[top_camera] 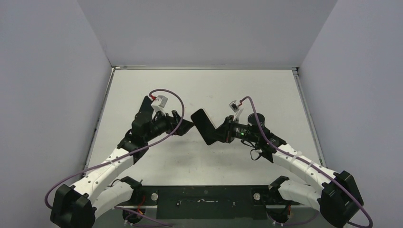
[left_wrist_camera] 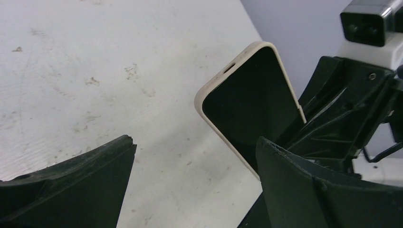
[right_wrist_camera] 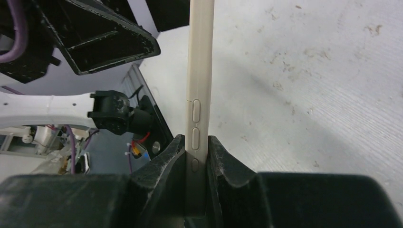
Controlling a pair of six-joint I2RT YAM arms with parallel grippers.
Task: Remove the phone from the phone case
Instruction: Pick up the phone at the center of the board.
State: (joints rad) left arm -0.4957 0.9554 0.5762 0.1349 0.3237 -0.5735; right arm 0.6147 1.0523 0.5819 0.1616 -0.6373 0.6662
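Observation:
A phone with a dark screen (left_wrist_camera: 252, 102) sits in a cream case (left_wrist_camera: 211, 88). My right gripper (right_wrist_camera: 196, 138) is shut on the cased phone's lower end and holds it on edge above the table. The case's side with its buttons (right_wrist_camera: 196, 111) faces the right wrist camera. In the top view the phone (top_camera: 203, 124) is tilted between the two arms, with the right gripper (top_camera: 217, 134) on its right. My left gripper (top_camera: 187, 125) is open and empty just left of the phone. In the left wrist view its fingers (left_wrist_camera: 95, 175) are wide apart and the phone lies beyond them, not between them.
The white table (top_camera: 204, 90) has grey walls on the left, back and right. A black base plate (top_camera: 204, 195) lies at the near edge between the arm bases. The left gripper's finger (right_wrist_camera: 104, 38) shows at the upper left of the right wrist view.

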